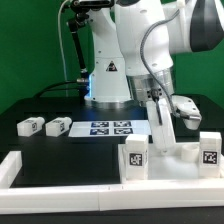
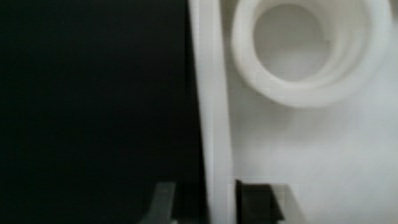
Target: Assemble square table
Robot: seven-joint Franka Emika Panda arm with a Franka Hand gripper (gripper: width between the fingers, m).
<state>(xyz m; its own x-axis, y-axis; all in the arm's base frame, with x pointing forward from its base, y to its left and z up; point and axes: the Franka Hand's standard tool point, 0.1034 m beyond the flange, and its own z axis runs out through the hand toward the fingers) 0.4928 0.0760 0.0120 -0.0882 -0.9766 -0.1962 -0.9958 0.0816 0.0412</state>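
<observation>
Claw (image 1: 158, 122) is pinched shut on the top's (image 1: 175, 162) rim (image 2: 214, 100), socket (image 2: 294, 50) just beside the grip. My guess is it's grabbing the edge to shift or steady the top against the barrier (image 1: 70, 180). The top lies flat on the table (image 1: 60, 150) at the exterior view's right, sockets up. It's square, so no long axis. Two loose legs (image 1: 28, 126) sit close together.

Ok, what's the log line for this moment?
gripper shut on table top rim | corner socket beside grip | two legs loose, exterior view's left
</observation>
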